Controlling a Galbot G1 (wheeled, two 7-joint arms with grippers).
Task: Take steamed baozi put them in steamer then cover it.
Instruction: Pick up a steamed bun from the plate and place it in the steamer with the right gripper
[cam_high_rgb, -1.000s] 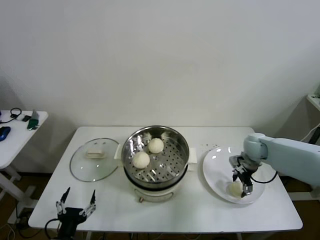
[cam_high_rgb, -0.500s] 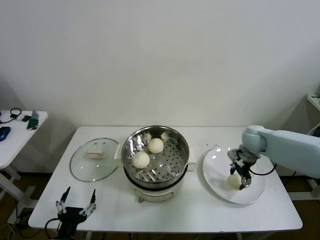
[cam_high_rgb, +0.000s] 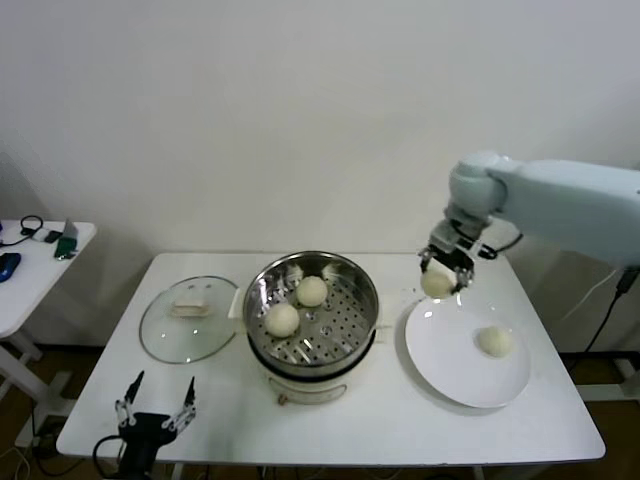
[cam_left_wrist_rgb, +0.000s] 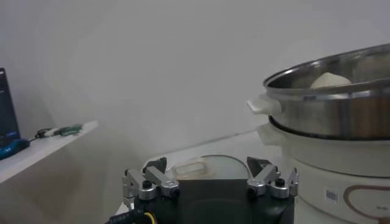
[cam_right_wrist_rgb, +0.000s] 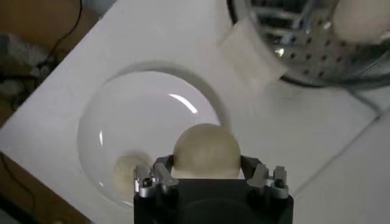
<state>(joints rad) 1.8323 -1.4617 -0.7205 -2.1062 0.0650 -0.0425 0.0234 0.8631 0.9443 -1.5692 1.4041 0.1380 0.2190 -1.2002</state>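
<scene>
The left gripper sits parked low at the near left corner of the white table, its fingers spread wide with nothing between them. Just beyond it, near the left edge, the cover lies flat on the table, its cream handle facing up.

The steamer stands at the middle of the table, and two steamed baozi rest on its perforated tray, one nearer and one farther back. A small label and part of a brown ring marking show on the steamer's white base in the left wrist view, but the print is too small to read.

To the right of the steamer, by the right edge, is a white plate. One bun lies on its right half.

The right gripper hangs in the air above the far left rim of that plate, between plate and steamer, clamped on the fourth bun. In the right wrist view the bun sits squarely between the two fingers, apparently touching both, with the plate and the lone bun below it and the steamer's handle just beyond the plate.
</scene>
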